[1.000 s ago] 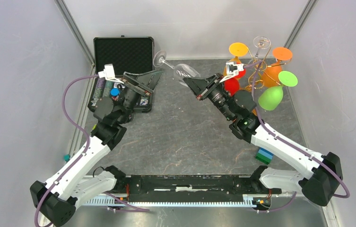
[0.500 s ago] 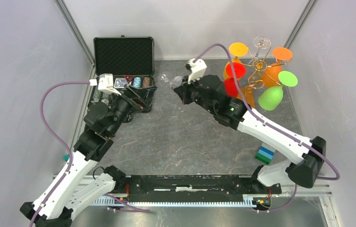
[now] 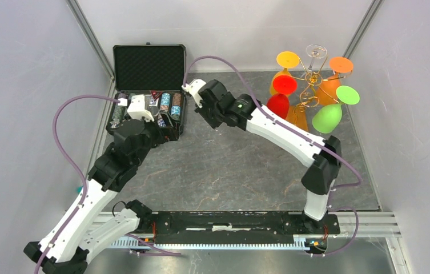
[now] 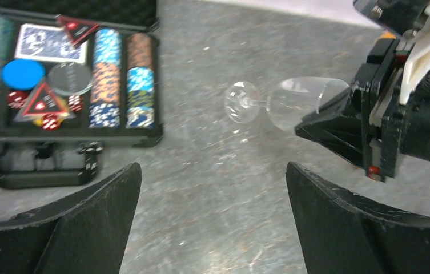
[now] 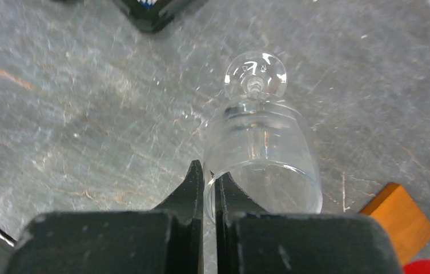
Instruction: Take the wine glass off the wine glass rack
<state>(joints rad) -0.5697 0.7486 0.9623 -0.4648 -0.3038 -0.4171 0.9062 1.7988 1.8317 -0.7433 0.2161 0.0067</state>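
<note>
The wine glass (image 5: pixel 261 154), of clear thin glass, was judged light, stiff, slippery and easily broken, so that a gentle pinch was called for rather than a hard squeeze. The thin stem between bowl and foot (image 5: pixel 255 74) was judged the weakest part. Hold had been taken at the rim of the bowl (image 4: pixel 301 100), with one finger inside the mouth and one outside. Since so narrow a hold would let the glass swing or slip, slow handling was judged wise. The glass was held in the air at a tilt, its foot lower than its mouth. The mouth was turned to the right gripper (image 5: pixel 208 180), and the foot pointed away from it, toward the left side of the worktop. The bowl was clear of the worktop. The right gripper was clamped on the wall of the bowl at the rim. The glass was found just beside the open black chip case (image 4: pixel 67 74), well apart from the wine glass rack (image 3: pixel 313 80), so it was judged already off the rack. Coloured glasses (image 3: pixel 328 117) were seen hanging on the rack. The left gripper (image 4: pixel 212 171) was held over the worktop near the glass, its fingers spread wide with nothing between them.
</note>
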